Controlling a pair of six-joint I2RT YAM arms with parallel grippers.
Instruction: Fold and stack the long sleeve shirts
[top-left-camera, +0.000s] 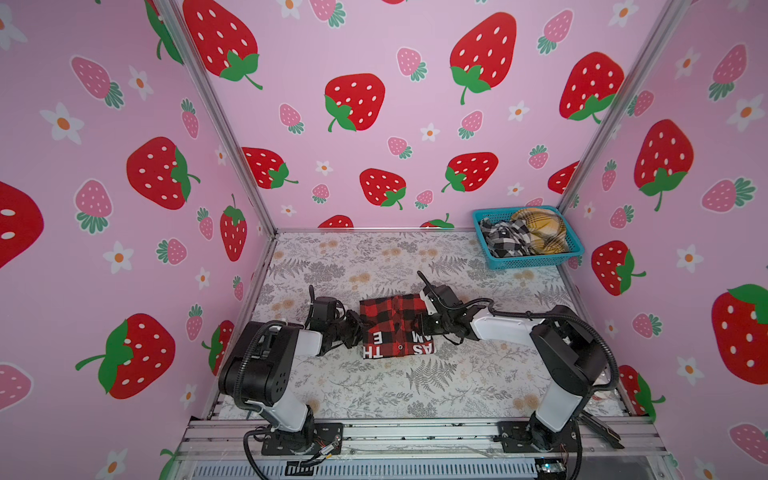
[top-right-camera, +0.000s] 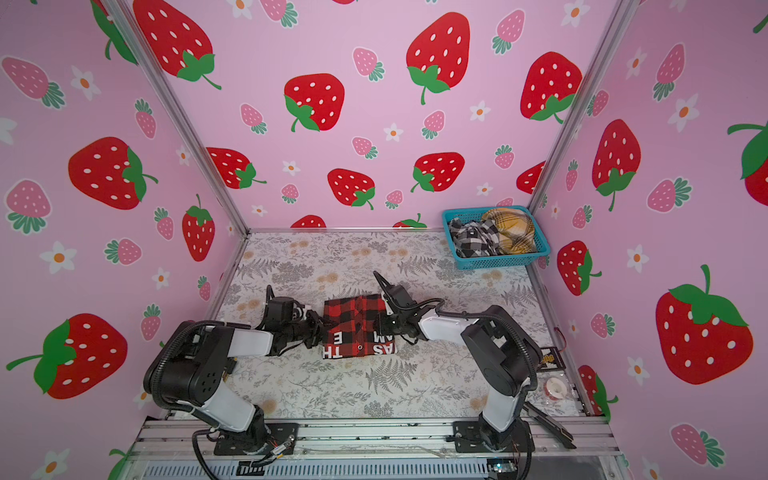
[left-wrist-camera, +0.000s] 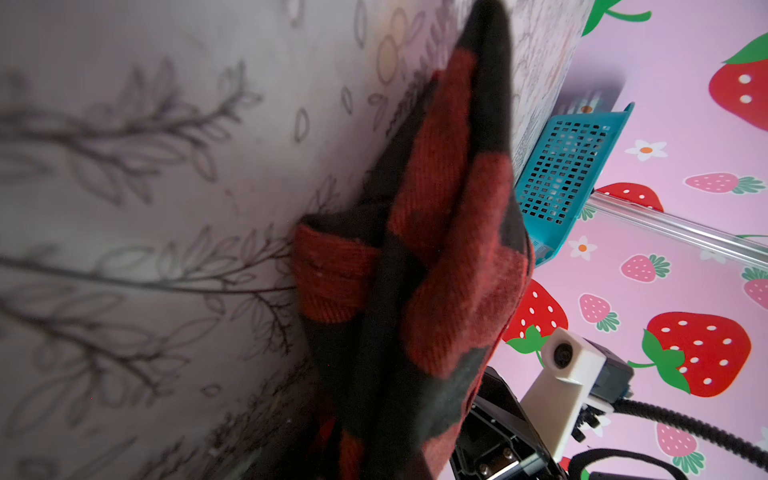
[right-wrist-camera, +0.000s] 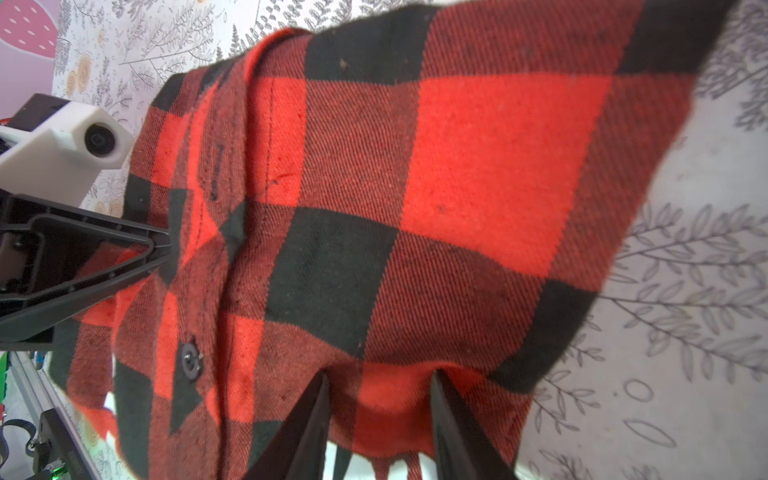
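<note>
On the table (top-left-camera: 374, 386), pinches the checked shirt (top-left-camera: 390, 316) by opposite edges with left claw (right-wrist-camera: 165, 247) and right claw (right-wrist-camera: 378, 380).

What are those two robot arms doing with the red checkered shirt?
They're folding it. The red checkered shirt lies partly folded on the flowery table, with white letters along its near edge. The left claw pinches its left side, and the right claw grips a fold on its right side. Two more plaid shirts sit crumpled in the blue basket at the back.
</note>
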